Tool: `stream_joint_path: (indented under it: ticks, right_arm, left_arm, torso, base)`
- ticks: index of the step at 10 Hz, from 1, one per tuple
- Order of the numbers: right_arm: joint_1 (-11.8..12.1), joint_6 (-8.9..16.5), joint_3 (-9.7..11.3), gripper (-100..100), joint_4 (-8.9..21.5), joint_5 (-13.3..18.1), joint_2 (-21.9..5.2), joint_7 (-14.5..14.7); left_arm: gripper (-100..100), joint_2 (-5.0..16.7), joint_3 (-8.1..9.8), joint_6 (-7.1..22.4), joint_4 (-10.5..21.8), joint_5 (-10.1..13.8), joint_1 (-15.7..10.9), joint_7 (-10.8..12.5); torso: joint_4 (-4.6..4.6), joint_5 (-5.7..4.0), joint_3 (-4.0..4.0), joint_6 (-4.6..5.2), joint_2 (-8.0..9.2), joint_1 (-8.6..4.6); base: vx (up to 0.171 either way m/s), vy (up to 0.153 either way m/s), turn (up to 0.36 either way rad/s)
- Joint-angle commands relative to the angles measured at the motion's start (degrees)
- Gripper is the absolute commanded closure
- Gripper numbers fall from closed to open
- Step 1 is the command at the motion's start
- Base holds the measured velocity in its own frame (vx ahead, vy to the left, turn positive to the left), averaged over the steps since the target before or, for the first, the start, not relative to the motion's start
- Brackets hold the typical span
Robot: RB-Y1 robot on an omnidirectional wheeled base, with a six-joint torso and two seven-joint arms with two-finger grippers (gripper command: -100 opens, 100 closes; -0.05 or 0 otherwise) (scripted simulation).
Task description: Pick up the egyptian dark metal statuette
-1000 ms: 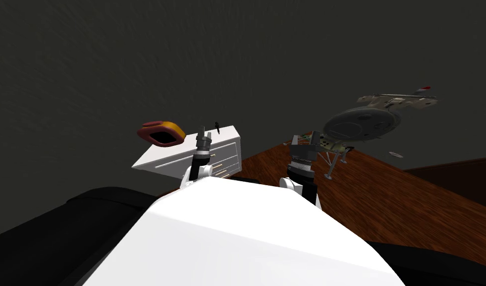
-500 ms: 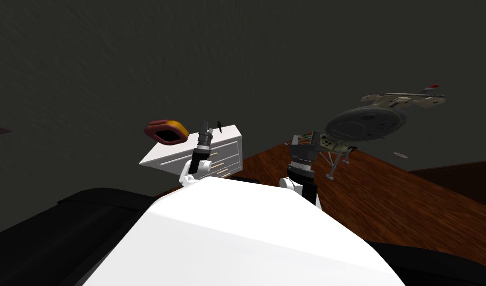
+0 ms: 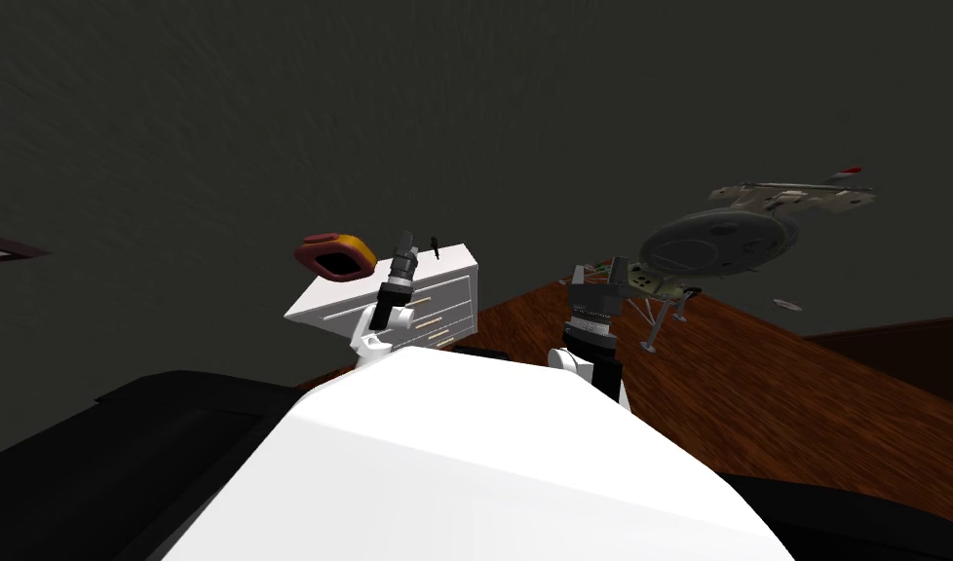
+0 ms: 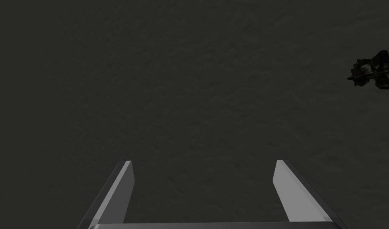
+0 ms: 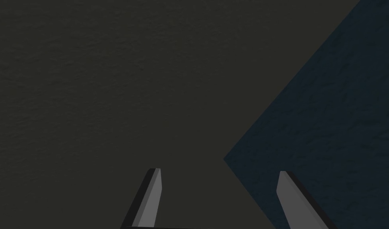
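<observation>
- The left claw (image 4: 203, 163) is released; its two fingers stand wide apart with nothing between them; in the head view the left claw (image 3: 406, 240) points up in front of a white chest of drawers (image 3: 406, 304).
- The statuette (image 3: 435, 245), small and dark, stands upright on top of the chest near its right end, just beside the left claw and apart from it; in the left wrist view the statuette (image 4: 376, 74) is a knobbly dark shape well off to one side of the fingers.
- A red and yellow thing (image 3: 335, 256) with a dark hollow sits at the chest's left end.
- The right claw (image 5: 220, 171) is released too, fingers apart and holding nothing; in the head view the right claw (image 3: 599, 277) rises over a brown wooden floor (image 3: 777, 409).
- Beyond the right claw are a small legged model (image 3: 648, 282) and a grey saucer-shaped spaceship model (image 3: 723, 239); a small pale disc (image 3: 786, 305) lies further right.
</observation>
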Motion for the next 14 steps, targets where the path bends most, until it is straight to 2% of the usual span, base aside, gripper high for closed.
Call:
stream_joint_path:
  ticks: [1,2,3,4,5,6,7,8,9,10,11,13,14]
  right_arm:
    - [0.00,0.00,0.00,0,0.00,0.00,0.00,0.00]
    - [0.00,0.00,0.00,0,0.00,0.00,0.00,0.00]
    - [0.00,0.00,0.00,0,0.00,0.00,0.00,0.00]
    - [0.00,0.00,0.00,0,0.00,0.00,0.00,0.00]
    - [0.00,0.00,0.00,0,0.00,0.00,0.00,0.00]
    - [0.00,0.00,0.00,0,0.00,0.00,0.00,0.00]
    - [0.00,0.00,0.00,0,0.00,0.00,0.00,0.00]
    - [0.00,0.00,0.00,0,0.00,0.00,0.00,0.00]
    - [0.00,0.00,0.00,0,0.00,0.00,0.00,0.00]
    - [0.00,0.00,0.00,0,0.00,0.00,0.00,0.00]
    - [0.00,0.00,0.00,0,0.00,0.00,0.00,0.00]
    - [0.00,0.00,0.00,0,0.00,0.00,0.00,0.00]
    - [0.00,0.00,0.00,0,0.00,0.00,0.00,0.00]
  left_arm:
    - [-100,1.52,0.10,2.86,0.12,-0.41,-2.52,-0.29]
    - [-100,1.52,0.10,3.55,0.12,-0.41,-2.52,-0.29]
    - [-100,2.86,0.18,5.82,0.37,-0.67,-4.73,-0.52]
    - [-100,2.86,0.18,6.47,0.37,-0.67,-4.73,-0.52]
    - [-100,4.19,0.21,8.66,0.68,-0.84,-7.03,-0.74]
    - [-100,4.19,0.21,9.53,0.68,-0.84,-7.03,-0.74]
    - [-100,5.51,0.19,11.43,1.07,-0.93,-9.38,-0.94]
    - [-100,5.51,0.19,12.71,1.07,-0.93,-9.38,-0.94]
    - [-100,6.82,0.12,14.34,1.54,-0.93,-11.78,-1.14]
    - [-100,6.82,0.12,15.88,1.54,-0.93,-11.79,-1.14]
    - [-100,8.14,0.00,17.53,2.09,-0.83,-14.24,-1.33]
    - [-100,8.14,0.00,19.37,2.09,-0.83,-14.24,-1.33]
    - [-100,9.48,-0.18,21.70,2.71,-0.63,-16.72,-1.51]
  torso:
    - [0.00,0.00,0.00,0.00,0.00,0.00]
    - [0.00,0.00,0.00,0.01,0.01,0.02]
    - [0.00,0.00,-0.01,0.00,-0.01,0.00]
    - [0.00,0.00,-0.01,0.01,-0.02,0.01]
    - [-0.01,0.00,-0.02,0.00,-0.03,0.00]
    - [-0.01,0.00,-0.01,0.01,-0.02,0.03]
    - [-0.01,0.00,-0.01,0.00,-0.02,0.01]
    - [0.00,0.00,-0.01,0.01,-0.02,0.02]
    - [-0.01,0.01,-0.02,0.00,-0.03,0.01]
    - [-0.01,0.00,-0.02,0.01,-0.04,0.04]
    - [-0.01,0.01,-0.02,-0.01,-0.04,0.01]
    - [0.00,0.01,-0.01,0.00,-0.02,0.02]
    - [-0.02,0.00,-0.04,-0.01,-0.06,-0.04]
  base:
    - [-0.036,0.031,0.006]
    - [-0.026,0.026,-0.003]
    - [-0.028,0.029,-0.004]
    - [-0.022,0.027,-0.006]
    - [-0.029,0.037,-0.013]
    - [-0.025,0.029,-0.014]
    - [-0.026,0.032,-0.020]
    - [-0.022,0.031,-0.017]
    - [-0.024,0.039,-0.032]
    - [-0.022,0.032,-0.021]
    - [-0.037,0.035,-0.032]
    - [-0.017,0.024,-0.018]
    - [-0.012,0.026,-0.037]
